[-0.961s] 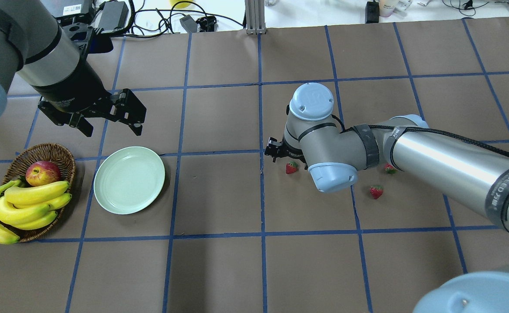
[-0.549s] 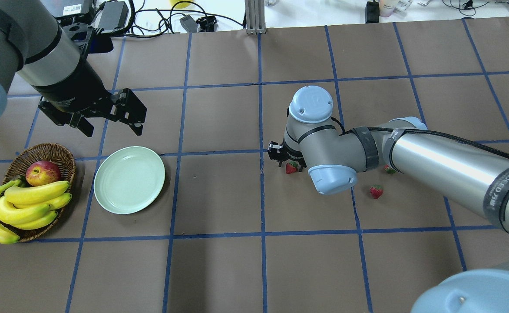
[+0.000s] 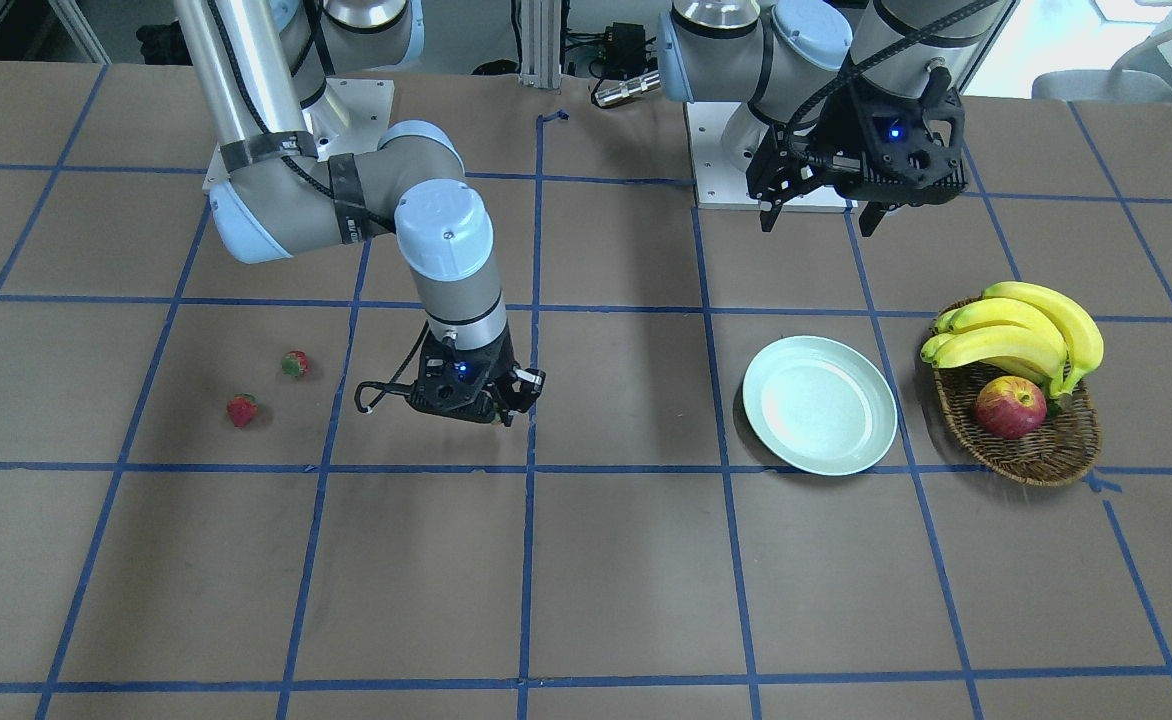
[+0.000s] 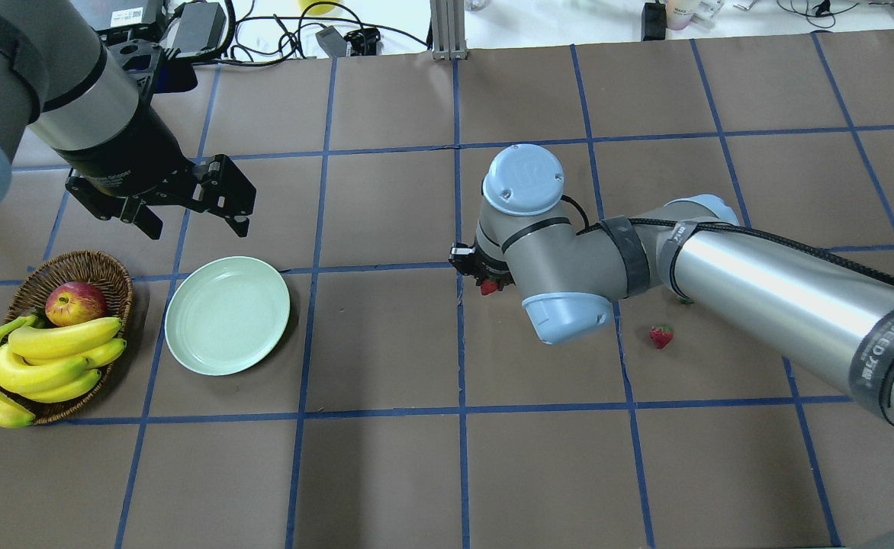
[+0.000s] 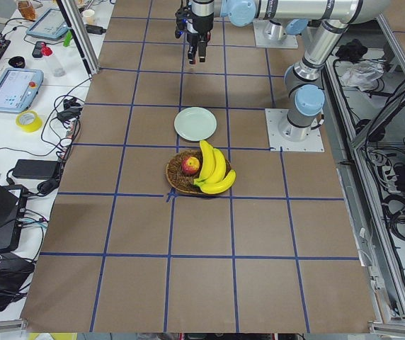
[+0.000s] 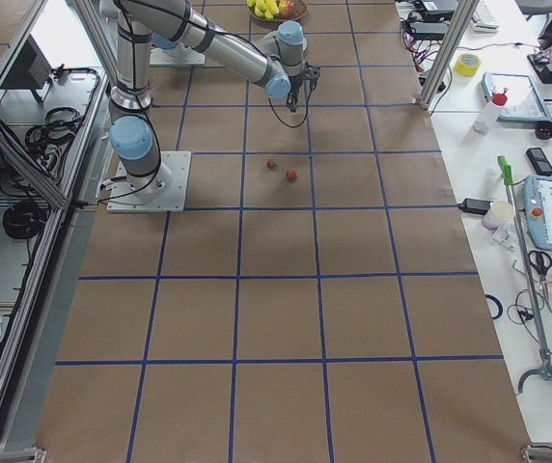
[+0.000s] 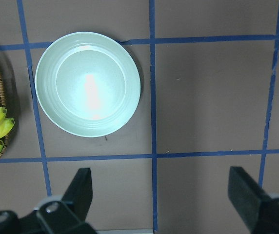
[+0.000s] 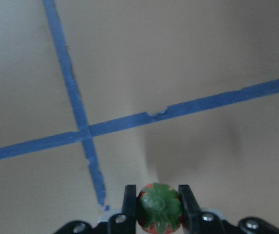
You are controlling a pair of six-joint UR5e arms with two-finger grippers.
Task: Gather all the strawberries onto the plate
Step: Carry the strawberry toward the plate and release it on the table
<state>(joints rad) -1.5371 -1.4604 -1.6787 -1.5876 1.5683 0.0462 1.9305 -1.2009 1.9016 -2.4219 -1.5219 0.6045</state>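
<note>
Brown tabletop (image 4: 386,473) gridded in blue tape. Left claw (image 4: 197,226) spread wide, hovering just beyond the plate's far rim. Right claw (image 8: 157,209) clamped on one strawberry (image 8: 159,214), over a tape line mid-table. Wicker basket (image 4: 107,268) of bananas (image 4: 58,358) and an apple (image 4: 75,303) just beside the plate (image 4: 227,316). Two loose strawberries (image 3: 241,410) near each other, well apart from the plate.

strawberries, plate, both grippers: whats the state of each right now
plate: empty
right gripper: shut on the held strawberry
held strawberry: clamped, green cap toward the wrist camera
second strawberry: loose, outside the plate
third strawberry: loose, outside the plate
left gripper: open, holding nothing
</note>
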